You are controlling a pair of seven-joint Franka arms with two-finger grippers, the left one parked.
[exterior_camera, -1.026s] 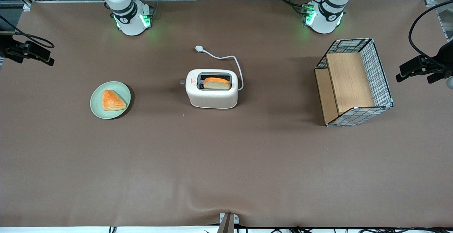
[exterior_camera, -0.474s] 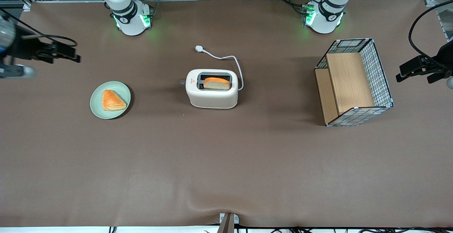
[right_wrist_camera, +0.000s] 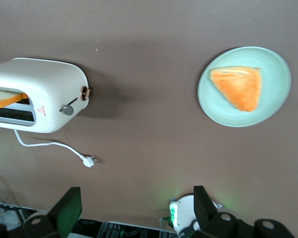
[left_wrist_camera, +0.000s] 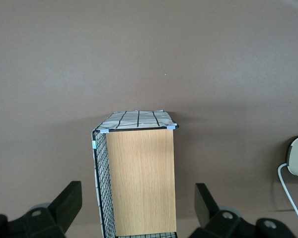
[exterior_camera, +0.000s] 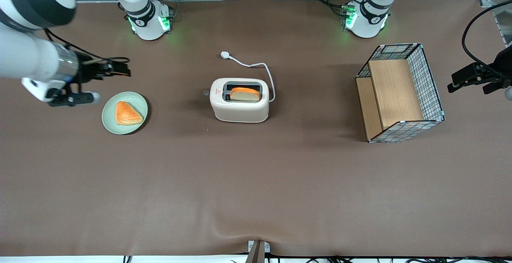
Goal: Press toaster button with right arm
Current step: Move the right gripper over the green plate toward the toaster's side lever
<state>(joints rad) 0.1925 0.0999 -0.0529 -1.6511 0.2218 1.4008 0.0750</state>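
Observation:
The cream-white toaster (exterior_camera: pixel 239 100) stands mid-table with a bread slice (exterior_camera: pixel 244 94) in one slot. Its small grey toaster button (exterior_camera: pixel 206 93) sticks out of the short end that faces the working arm's end of the table. The right arm (exterior_camera: pixel 36 61) reaches in from that end. Its gripper (exterior_camera: pixel 122 68) hangs open and holds nothing, above the table a little farther from the front camera than the green plate, well short of the toaster. The right wrist view shows the toaster (right_wrist_camera: pixel 39 84), the button (right_wrist_camera: pixel 67 109) and the open gripper (right_wrist_camera: pixel 135 198).
A green plate (exterior_camera: pixel 108 115) with a triangular pastry (exterior_camera: pixel 127 113) lies between the gripper and the toaster, slightly nearer the front camera. The toaster's white cord and plug (exterior_camera: pixel 256 65) trail toward the arm bases. A wire basket with wooden shelves (exterior_camera: pixel 400 93) stands toward the parked arm's end.
The right arm has swung in from the table's end toward the toaster; its gripper now hangs by the plate. The toaster, plate and basket have not moved.

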